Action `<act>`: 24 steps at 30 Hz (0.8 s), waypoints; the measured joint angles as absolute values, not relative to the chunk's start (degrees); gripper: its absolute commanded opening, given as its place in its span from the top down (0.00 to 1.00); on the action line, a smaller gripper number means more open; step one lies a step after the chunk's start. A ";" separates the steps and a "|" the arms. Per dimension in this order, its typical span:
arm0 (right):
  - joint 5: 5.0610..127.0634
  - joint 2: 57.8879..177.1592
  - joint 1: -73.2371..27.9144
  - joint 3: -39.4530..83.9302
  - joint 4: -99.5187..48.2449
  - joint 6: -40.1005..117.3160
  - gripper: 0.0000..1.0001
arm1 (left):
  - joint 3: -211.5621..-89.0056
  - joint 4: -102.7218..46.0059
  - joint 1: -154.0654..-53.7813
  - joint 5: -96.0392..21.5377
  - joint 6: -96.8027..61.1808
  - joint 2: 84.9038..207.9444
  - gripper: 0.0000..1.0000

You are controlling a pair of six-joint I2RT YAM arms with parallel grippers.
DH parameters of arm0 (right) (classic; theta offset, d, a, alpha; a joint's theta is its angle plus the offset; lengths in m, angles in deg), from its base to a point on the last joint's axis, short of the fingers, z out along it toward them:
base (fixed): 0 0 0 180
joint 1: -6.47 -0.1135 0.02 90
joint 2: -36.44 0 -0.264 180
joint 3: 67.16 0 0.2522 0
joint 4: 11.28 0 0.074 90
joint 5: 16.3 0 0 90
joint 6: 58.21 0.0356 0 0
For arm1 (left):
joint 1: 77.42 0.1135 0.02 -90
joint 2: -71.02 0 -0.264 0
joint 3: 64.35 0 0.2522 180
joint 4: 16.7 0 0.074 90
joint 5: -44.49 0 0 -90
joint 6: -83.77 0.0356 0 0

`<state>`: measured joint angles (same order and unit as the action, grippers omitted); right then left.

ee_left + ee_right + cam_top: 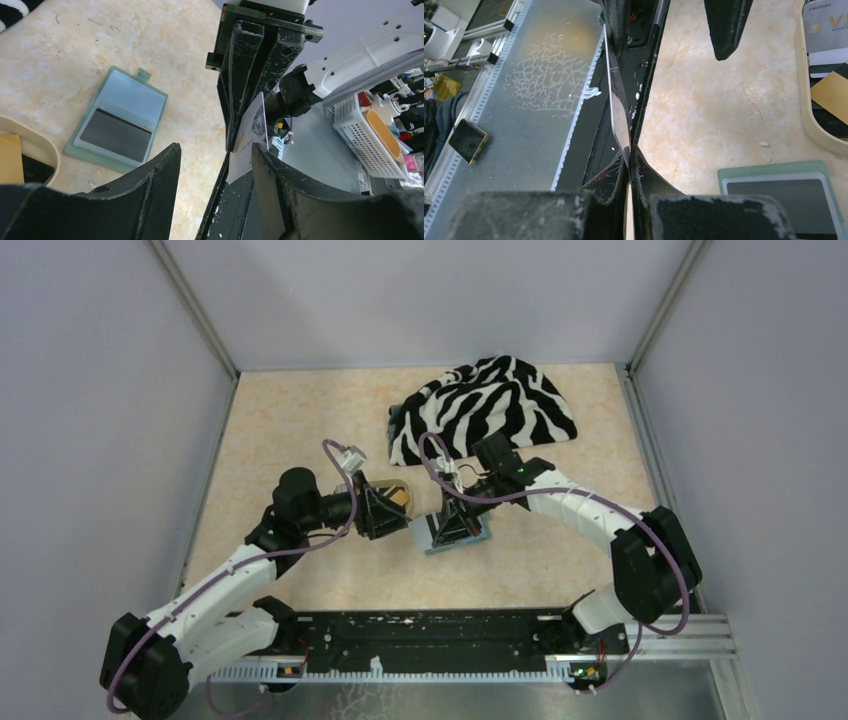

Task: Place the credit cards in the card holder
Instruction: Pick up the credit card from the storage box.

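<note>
Card holder [421, 537] partly under the right hand [457, 528], overhead view

Counted on the counter [300, 430]: one card holder [132, 95]; one tan oval tray [806, 107]; one zebra-striped cloth [485, 410]; one black mounting rail [430, 645] at the near edge; two arms, left arm [230, 580] and right arm [580, 505], one pair of jaws apiece; Credit cards in plain sight, at least four: one pale grey card [826, 30], one yellow-orange card [831, 90] and one dark card [35, 170] in the tray; one card [616, 107] edge-on between the right jaws; one dark rectangle [116, 135] inside the holder, card or pocket impossible to tell.
</note>
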<state>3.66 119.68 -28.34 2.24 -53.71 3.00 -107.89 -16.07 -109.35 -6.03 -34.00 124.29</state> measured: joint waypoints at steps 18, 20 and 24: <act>4.25 121.98 -29.98 3.42 -56.88 -0.50 1.00 | -108.00 -14.32 -109.24 -1.35 -33.63 124.25 0.50; 4.67 122.15 -30.18 3.42 -57.36 -0.76 1.00 | -108.00 -13.93 -109.24 -1.13 -33.63 124.27 0.50; 5.13 122.40 -30.33 3.42 -57.68 -1.22 1.00 | -108.00 -13.80 -109.24 -1.11 -33.63 124.25 0.50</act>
